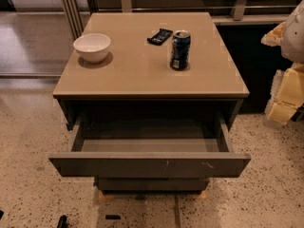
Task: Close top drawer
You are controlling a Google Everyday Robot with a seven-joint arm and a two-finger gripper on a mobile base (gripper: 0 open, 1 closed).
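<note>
top drawer [149, 164] is sitting pulled out under the smooth tan cabinet top [142, 70] — flat grey-brown handleless front, pale scratches right of centre. gripper [286, 99] is hanging at right edge, well apart — grip state: open.

No text, brand or number can be read anywhere. The blue can [180, 50] on the cabinet top [137, 68] carries pale markings that cannot be made out, and the dark packet [159, 35] near it shows no legible label. The gripper is visible at the right edge of the camera view.
</note>
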